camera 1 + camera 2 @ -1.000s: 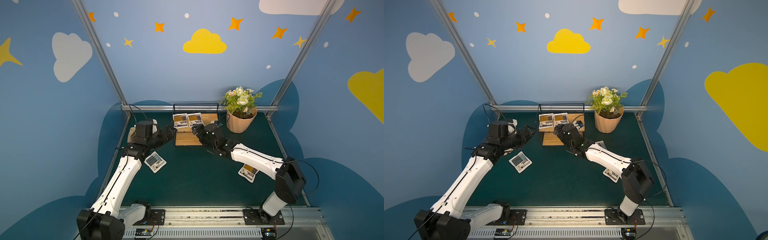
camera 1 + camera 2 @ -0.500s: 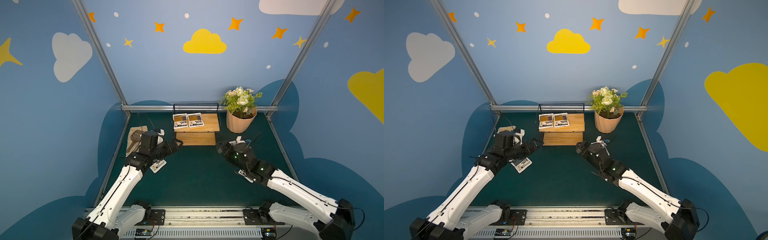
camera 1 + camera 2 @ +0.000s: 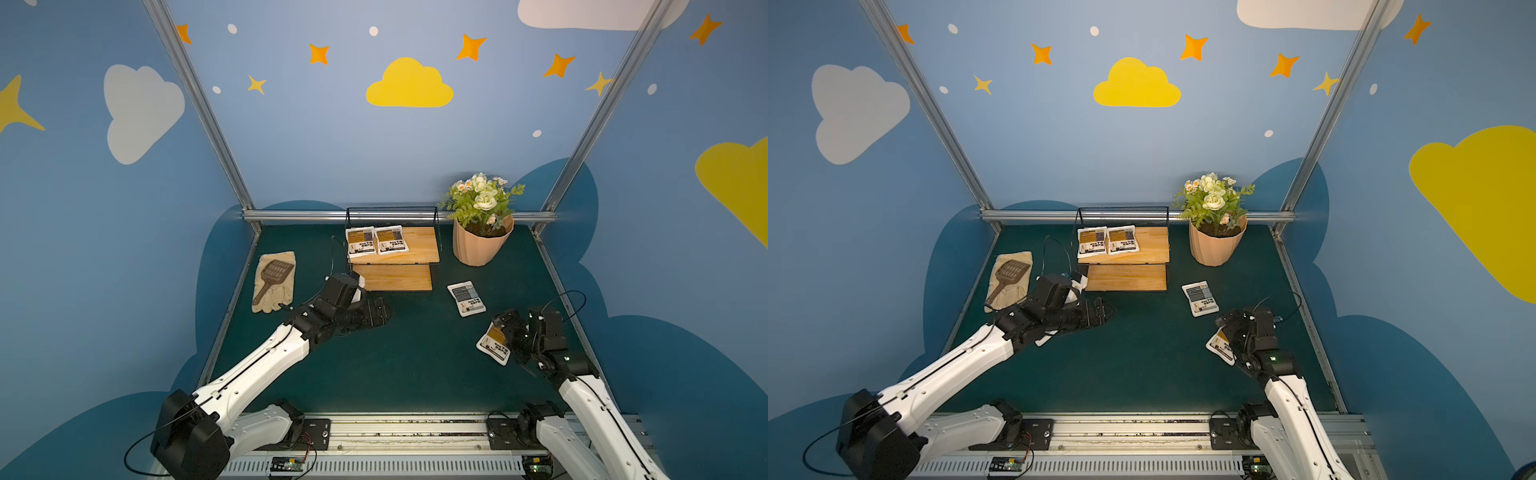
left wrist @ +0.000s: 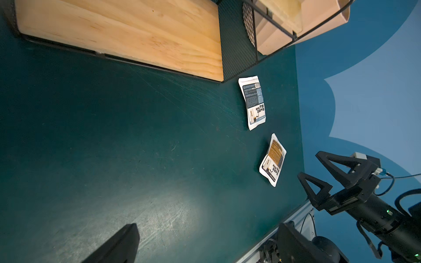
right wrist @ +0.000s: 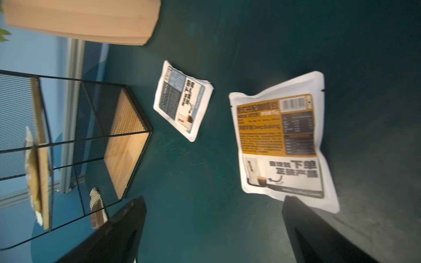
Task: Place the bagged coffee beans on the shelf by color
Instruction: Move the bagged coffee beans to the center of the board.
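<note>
Wooden shelf (image 3: 419, 247): standing at the far middle of the green mat (image 3: 395, 374), with its lower board lying bare.
Upper board: two yellow-brown pouches (image 3: 360, 242) (image 3: 390, 240) are lying flat side by side at its left end.
Right of the shelf: a grey-blue pouch (image 3: 466, 298) is lying flat on the mat, near the lower board.
Near right: a loose yellow-brown pouch (image 3: 493, 343) is lying on the mat, apart from the grey-blue one.
Right gripper (image 4: 308, 164): I am holding these jaws spread wide at the loose pouch, gripping nothing.
Left gripper (image 3: 382, 312): hovering just in front of the shelf's left end; I cannot tell how my jaws are standing.
Surroundings: a flower pot (image 3: 478, 249) is standing right of the shelf; a scoop (image 3: 272, 275) is lying on a glove (image 3: 279, 293) at the left.
</note>
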`<state>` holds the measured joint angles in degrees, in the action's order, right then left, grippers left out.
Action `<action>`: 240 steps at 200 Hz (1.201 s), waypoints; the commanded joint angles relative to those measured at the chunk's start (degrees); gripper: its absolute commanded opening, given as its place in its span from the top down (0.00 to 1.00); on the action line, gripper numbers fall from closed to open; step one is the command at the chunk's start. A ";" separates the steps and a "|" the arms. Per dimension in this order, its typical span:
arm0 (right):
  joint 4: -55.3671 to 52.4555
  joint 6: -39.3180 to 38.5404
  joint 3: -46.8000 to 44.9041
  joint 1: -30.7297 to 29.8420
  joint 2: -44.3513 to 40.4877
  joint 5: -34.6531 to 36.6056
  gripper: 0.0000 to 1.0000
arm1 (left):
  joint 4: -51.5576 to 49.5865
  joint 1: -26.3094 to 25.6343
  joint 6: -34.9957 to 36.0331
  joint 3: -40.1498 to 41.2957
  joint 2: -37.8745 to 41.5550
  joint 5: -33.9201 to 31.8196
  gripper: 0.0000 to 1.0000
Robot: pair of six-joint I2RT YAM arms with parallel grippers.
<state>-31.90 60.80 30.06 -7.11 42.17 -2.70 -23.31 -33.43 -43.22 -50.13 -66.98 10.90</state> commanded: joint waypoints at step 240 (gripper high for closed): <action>2.28 -16.45 12.23 7.00 37.41 -9.16 0.02 | 0.52 -3.22 3.58 -0.06 -2.74 -0.32 0.00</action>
<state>-30.11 45.76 39.70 3.51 78.32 -12.86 -22.52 -36.53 -40.71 -50.11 -70.50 10.87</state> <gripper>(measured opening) 0.979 0.999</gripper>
